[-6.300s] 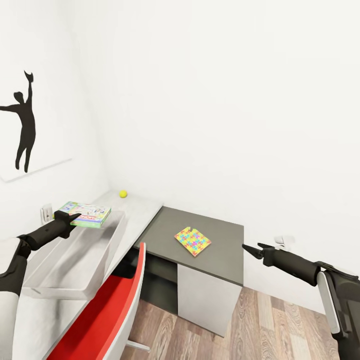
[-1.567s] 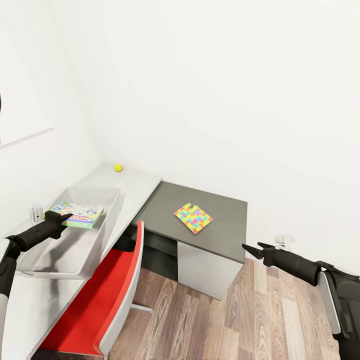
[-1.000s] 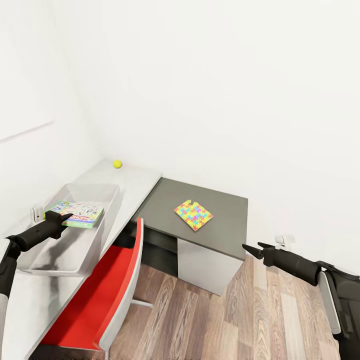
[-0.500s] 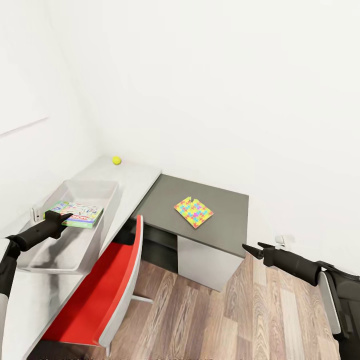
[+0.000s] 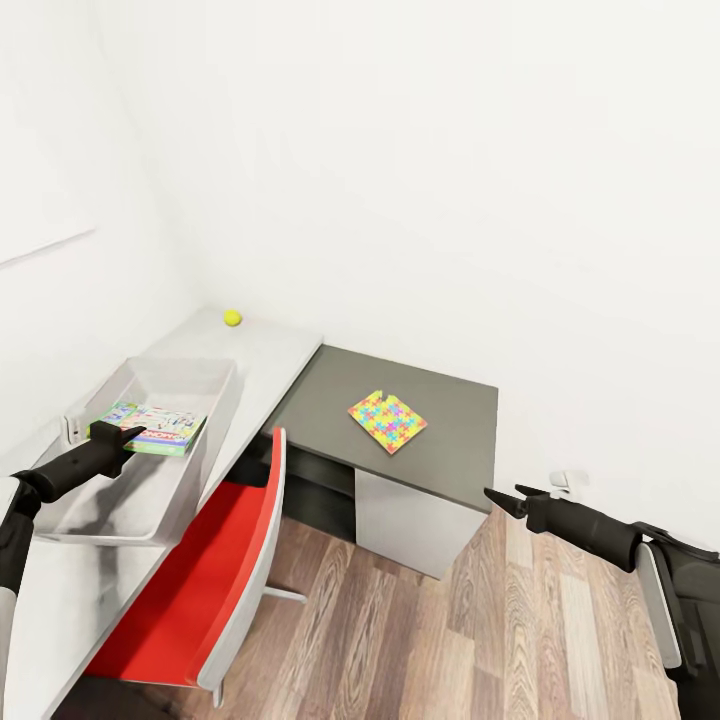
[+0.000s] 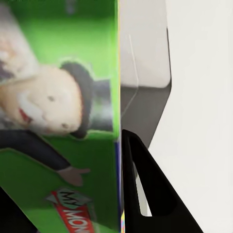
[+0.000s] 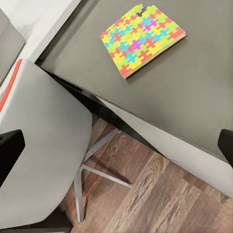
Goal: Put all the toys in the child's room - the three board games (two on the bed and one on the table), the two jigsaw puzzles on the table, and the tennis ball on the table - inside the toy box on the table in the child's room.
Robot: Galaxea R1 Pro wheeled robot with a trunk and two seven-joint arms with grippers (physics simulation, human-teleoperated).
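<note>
Head view has slid back slightly in the last second, arms unchanged: left gripper (image 5: 128, 433) fingers clamped on the green board game (image 5: 155, 428) above the toy box (image 5: 215, 400), undropped; right gripper (image 5: 497, 497) fingers wide, empty; jigsaw puzzle (image 5: 387, 421) waits on worktop (image 5: 455, 420).

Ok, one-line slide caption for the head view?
Left gripper holds board game over toy box; puzzle, tennis ball wait.

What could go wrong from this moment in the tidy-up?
The left gripper holds the board game tilted over the toy box; released so, it may land propped on a wall. The red chair crowds the table edge, so reaching the jigsaw puzzle could knock it. The tennis ball could roll if nudged.
</note>
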